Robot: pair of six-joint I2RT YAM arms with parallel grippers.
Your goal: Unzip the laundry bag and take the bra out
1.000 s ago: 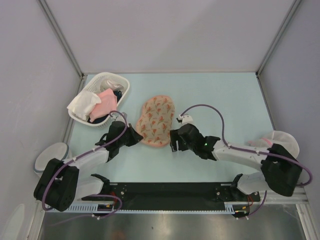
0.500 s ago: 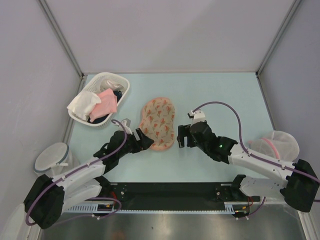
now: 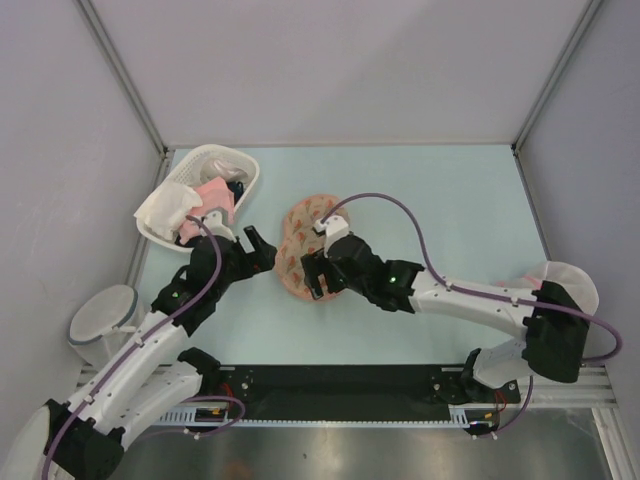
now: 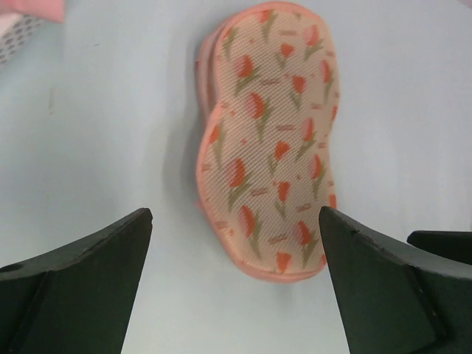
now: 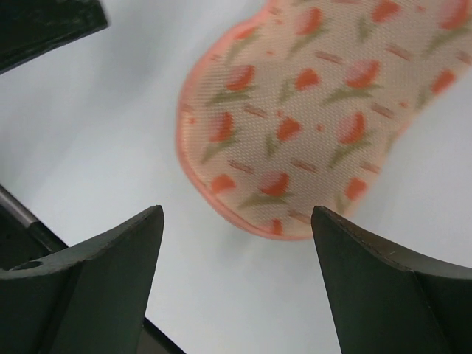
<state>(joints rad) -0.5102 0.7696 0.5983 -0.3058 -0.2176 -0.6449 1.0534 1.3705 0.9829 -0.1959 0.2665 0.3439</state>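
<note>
Hovering my left tool [image 4: 234, 221] and right tool [image 5: 236, 214], both wide, laundry bag [image 4: 269, 140] just ahead, apparently unopened; next I must find its zipper.

The laundry bag [image 4: 269, 140] is matt, finely woven cloth; table [image 4: 110, 147] smooth.

worktop [image 3: 450, 190]: pale blue-green, smooth, matt finish. enclosure: plain grey-lilac panels forming back wall [image 3: 330, 70], left wall [image 3: 55, 180] and right wall [image 3: 600, 190]. slanted metal struts at the rear corners, left strut [image 3: 122, 75] and right strut [image 3: 558, 75]. black rail [image 3: 340, 380] along the near edge, brushed metal strip [image 3: 340, 455] in front. lighting even, shadows soft.
</note>
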